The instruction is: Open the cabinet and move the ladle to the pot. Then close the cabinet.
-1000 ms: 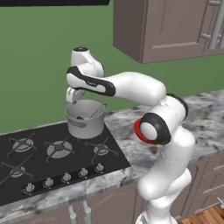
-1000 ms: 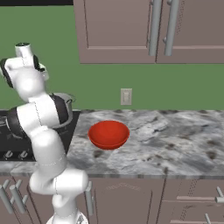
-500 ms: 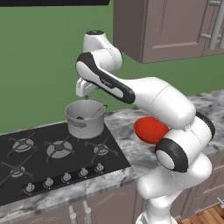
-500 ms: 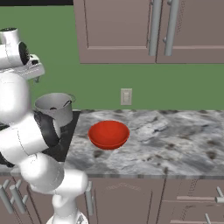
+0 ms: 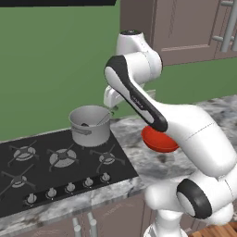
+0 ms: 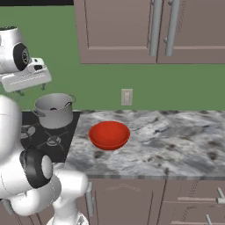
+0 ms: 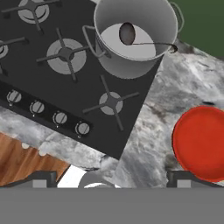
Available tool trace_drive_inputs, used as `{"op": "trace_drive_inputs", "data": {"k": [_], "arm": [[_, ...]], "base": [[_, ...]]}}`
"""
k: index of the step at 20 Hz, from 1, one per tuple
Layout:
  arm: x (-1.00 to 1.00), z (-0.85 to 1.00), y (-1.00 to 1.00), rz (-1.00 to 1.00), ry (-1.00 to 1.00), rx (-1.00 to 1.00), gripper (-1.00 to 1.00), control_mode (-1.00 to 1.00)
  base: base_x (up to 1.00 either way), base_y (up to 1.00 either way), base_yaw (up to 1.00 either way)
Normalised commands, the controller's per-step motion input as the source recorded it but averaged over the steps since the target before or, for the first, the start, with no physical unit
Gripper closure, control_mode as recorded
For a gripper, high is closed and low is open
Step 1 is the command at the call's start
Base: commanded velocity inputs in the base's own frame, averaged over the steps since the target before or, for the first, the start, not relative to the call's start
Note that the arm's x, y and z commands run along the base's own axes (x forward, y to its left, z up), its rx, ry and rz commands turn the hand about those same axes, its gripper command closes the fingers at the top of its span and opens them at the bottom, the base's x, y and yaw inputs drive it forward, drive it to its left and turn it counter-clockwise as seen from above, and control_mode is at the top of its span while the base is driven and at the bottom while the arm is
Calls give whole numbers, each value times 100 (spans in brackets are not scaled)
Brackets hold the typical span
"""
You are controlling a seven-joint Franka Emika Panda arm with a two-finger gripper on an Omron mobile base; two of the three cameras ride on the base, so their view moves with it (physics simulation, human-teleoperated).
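Now that the ladle (image 7: 131,37) rests in the pot (image 5: 90,125), the tool (image 6: 27,81), wide open and empty, has risen clear, leaving the cabinet (image 6: 132,30) to close.

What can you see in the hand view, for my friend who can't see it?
A grey pot sits on the black stove with the ladle resting inside it, handle leaning on the rim. A red bowl stands on the speckled counter nearby.
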Motion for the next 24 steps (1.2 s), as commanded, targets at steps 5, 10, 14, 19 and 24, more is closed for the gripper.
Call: {"op": "trace_drive_inputs", "data": {"k": [5,10,14,19,24], "arm": [[-16,-21,-56,-17,0,1,-100,-100],[-11,-1,-20,-9,0,1,-100,100],[0,0,0,0,0,0,-100,100],[0,0,0,0,0,0,-100,100],[0,0,0,0,0,0,-100,100]], "base": [[0,0,0],[-28,-2,-4],[-100,-1,-9],[-100,35,-10],[-100,95,-7]]}}
